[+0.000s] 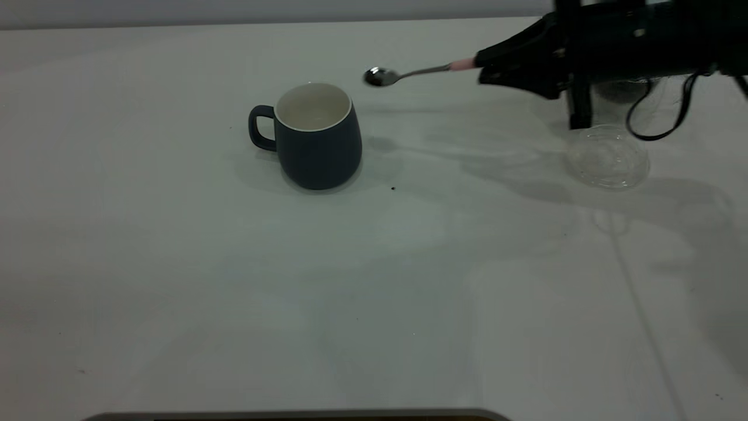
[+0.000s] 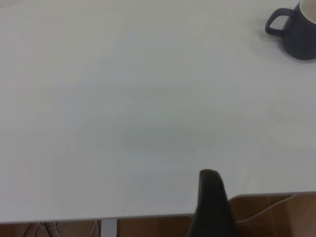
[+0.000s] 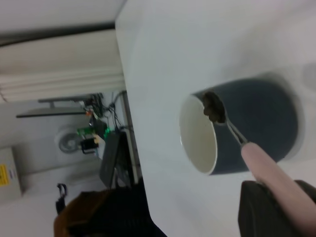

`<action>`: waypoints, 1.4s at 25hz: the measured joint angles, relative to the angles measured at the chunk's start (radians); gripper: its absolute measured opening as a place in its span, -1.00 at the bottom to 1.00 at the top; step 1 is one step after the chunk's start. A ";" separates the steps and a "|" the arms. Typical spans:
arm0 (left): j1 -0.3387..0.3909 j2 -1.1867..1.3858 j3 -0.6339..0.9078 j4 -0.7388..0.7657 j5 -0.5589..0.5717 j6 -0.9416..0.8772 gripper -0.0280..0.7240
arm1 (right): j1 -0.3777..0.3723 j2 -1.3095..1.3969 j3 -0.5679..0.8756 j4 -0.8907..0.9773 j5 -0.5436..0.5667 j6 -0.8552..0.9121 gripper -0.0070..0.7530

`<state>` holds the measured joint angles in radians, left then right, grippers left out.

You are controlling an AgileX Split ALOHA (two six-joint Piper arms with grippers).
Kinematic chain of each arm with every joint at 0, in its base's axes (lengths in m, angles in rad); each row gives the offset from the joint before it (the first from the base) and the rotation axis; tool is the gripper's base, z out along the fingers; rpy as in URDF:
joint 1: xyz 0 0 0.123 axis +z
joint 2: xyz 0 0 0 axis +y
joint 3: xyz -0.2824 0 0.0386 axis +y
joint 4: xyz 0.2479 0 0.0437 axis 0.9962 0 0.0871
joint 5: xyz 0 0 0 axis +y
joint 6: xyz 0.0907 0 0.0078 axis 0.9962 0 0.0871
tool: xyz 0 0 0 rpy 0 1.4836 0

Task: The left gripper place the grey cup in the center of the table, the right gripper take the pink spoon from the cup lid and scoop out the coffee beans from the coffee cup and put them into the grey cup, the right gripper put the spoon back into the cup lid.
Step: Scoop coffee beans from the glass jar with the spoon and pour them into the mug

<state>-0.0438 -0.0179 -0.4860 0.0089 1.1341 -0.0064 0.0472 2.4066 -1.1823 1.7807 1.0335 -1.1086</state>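
Pink spoon point(image 1: 409, 73) — clenched in right tool point(image 1: 480, 69), beans point(image 3: 214, 107) aboard, near grey cup point(image 1: 318, 137).

Exterior view set high, facing steeply down on the table point(image 1: 374, 280), left wrist view raised by the table's edge, right wrist view close above, the grey cup point(image 1: 318, 137) shared by all three views.

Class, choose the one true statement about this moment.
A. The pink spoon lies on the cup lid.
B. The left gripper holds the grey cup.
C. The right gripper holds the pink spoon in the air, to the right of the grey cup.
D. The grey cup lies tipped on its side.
C: the right gripper grips the pink spoon by its handle, above the table, right of the upright grey cup.
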 joint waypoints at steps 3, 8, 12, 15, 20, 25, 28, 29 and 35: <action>0.000 0.000 0.000 0.000 0.000 0.000 0.64 | 0.027 0.000 0.000 0.001 -0.006 0.002 -0.68; 0.000 0.000 0.000 0.000 0.000 0.000 0.64 | 0.052 0.000 0.000 0.002 -0.024 0.002 -0.68; 0.000 0.000 0.000 0.000 0.000 0.000 0.64 | 0.064 0.000 -0.003 0.007 -0.038 -0.006 -0.68; 0.000 0.000 0.000 0.000 0.000 0.001 0.64 | 0.072 0.000 -0.020 0.007 -0.048 -0.037 -0.68; 0.000 0.000 0.000 0.000 0.000 0.006 0.64 | 0.085 0.000 -0.049 0.007 -0.067 -0.153 -0.68; 0.000 0.000 0.000 0.000 0.000 0.006 0.64 | 0.094 0.000 -0.058 0.007 -0.076 -0.414 -0.68; 0.000 0.000 0.000 0.000 0.000 0.006 0.64 | 0.096 0.000 -0.058 0.006 -0.077 -0.570 -0.68; 0.000 0.000 0.000 0.000 0.000 0.006 0.64 | 0.096 0.000 -0.058 0.006 -0.077 -0.602 -0.68; 0.000 0.000 0.000 0.000 0.000 0.006 0.64 | 0.096 -0.002 -0.058 0.005 -0.077 -0.658 -0.68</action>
<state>-0.0438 -0.0179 -0.4860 0.0089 1.1341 0.0000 0.1429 2.4042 -1.2406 1.7855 0.9566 -1.7664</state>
